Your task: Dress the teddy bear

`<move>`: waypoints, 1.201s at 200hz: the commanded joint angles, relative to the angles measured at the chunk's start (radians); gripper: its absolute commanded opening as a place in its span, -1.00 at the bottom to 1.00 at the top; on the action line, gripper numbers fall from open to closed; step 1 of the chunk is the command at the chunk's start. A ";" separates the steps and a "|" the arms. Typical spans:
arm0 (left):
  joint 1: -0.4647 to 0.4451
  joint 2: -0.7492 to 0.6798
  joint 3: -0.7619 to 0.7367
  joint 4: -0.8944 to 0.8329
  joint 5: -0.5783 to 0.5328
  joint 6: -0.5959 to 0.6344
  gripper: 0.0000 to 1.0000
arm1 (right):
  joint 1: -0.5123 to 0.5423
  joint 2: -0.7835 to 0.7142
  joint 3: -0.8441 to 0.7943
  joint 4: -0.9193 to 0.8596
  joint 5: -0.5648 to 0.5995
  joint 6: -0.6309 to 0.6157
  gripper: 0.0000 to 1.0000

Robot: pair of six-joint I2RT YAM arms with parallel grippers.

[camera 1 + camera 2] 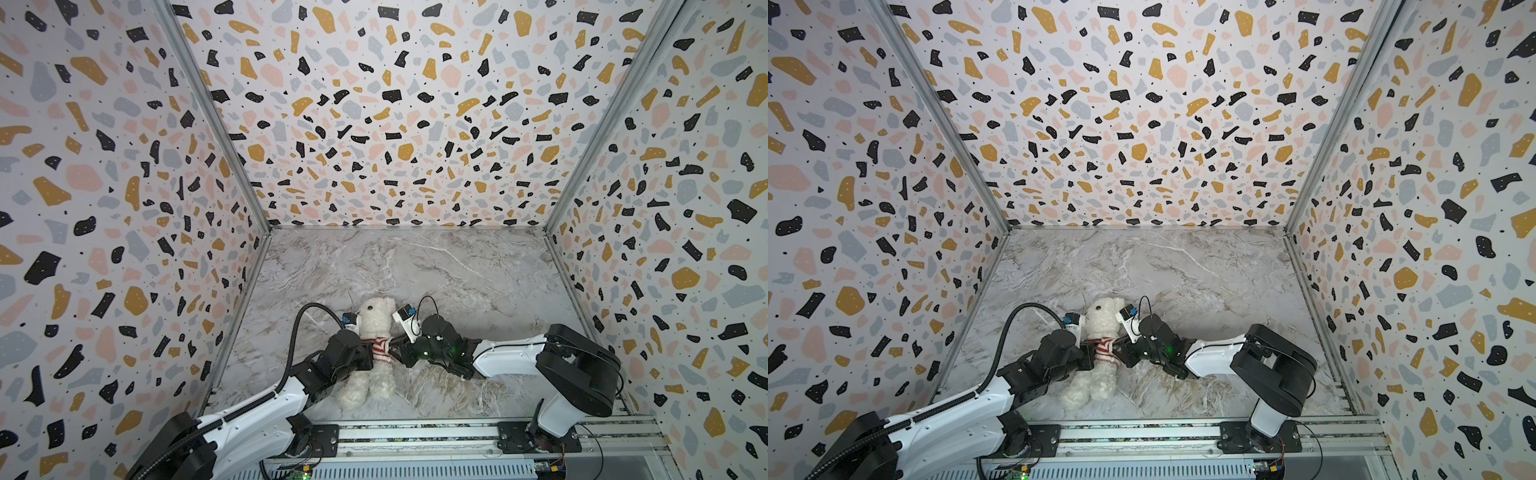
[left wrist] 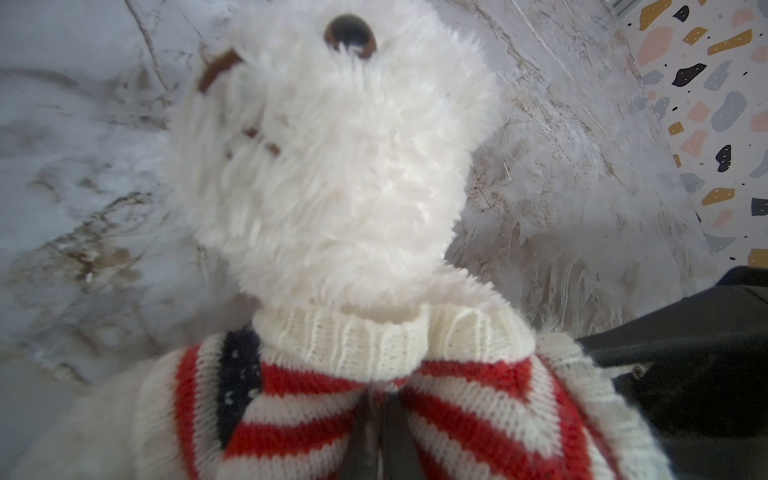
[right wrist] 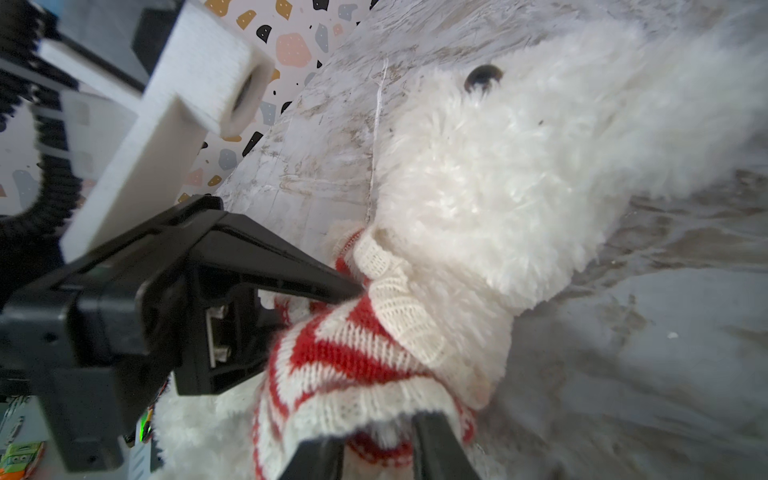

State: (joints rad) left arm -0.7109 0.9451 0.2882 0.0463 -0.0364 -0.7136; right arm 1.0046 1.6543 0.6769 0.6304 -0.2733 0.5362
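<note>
The teddy bear (image 1: 374, 318) (image 1: 1100, 316) lies face up on the marble table, head toward the back wall. A red-and-white striped sweater (image 1: 381, 348) (image 2: 478, 415) (image 3: 332, 349) sits bunched round its neck and chest, its cream collar under the chin. My left gripper (image 1: 369, 348) (image 2: 380, 401) comes in from the bear's right and is shut on a fold of the sweater just below the collar. My right gripper (image 1: 397, 350) (image 3: 376, 440) is at the bear's other side, jaws apart, with the sweater's cream hem draped over its fingertips (image 3: 436, 444).
The marble table (image 1: 457, 274) is boxed in by terrazzo-patterned walls on three sides. A metal rail (image 1: 415, 436) carrying both arm bases runs along the front edge. The left arm's black cable hose (image 1: 299, 328) arcs beside the bear's head.
</note>
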 commanded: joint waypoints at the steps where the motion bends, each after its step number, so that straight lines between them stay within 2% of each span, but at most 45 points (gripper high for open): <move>1: 0.001 0.024 -0.032 -0.091 0.046 0.041 -1.00 | 0.018 0.000 0.047 0.058 -0.040 0.007 -0.32; 25: 0.001 0.024 -0.026 -0.094 0.047 0.053 -1.00 | 0.024 0.001 0.055 0.052 -0.040 0.002 -0.20; 65: 0.001 0.029 -0.027 -0.084 0.050 0.057 -1.00 | 0.037 0.002 0.058 0.045 -0.034 -0.013 -0.17; 108: 0.001 0.028 -0.031 -0.079 0.055 0.060 -1.00 | 0.040 0.021 0.061 0.035 -0.023 -0.013 -0.24; 136: 0.001 0.024 -0.039 -0.075 0.056 0.057 -1.00 | 0.040 0.015 0.056 0.013 0.000 -0.010 -0.43; 160: 0.000 0.024 -0.049 -0.060 0.061 0.052 -1.00 | 0.040 0.029 0.068 0.002 -0.007 -0.008 -0.20; 178: 0.001 0.022 -0.048 -0.059 0.063 0.054 -1.00 | 0.041 0.040 0.069 0.008 -0.003 -0.001 -0.18; 189: 0.001 0.018 -0.050 -0.060 0.061 0.052 -1.00 | 0.040 0.042 0.067 0.009 0.002 0.002 -0.25; 214: 0.001 0.008 -0.058 -0.059 0.058 0.049 -1.00 | 0.040 0.044 0.066 -0.002 0.010 0.002 -0.57; 240: 0.001 0.006 -0.058 -0.059 0.046 0.039 -1.00 | 0.040 0.044 0.060 -0.008 0.012 0.000 -0.70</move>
State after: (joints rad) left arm -0.7074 0.9371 0.2680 0.0658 -0.0273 -0.6697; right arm 1.0298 1.6890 0.7086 0.6357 -0.2531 0.5392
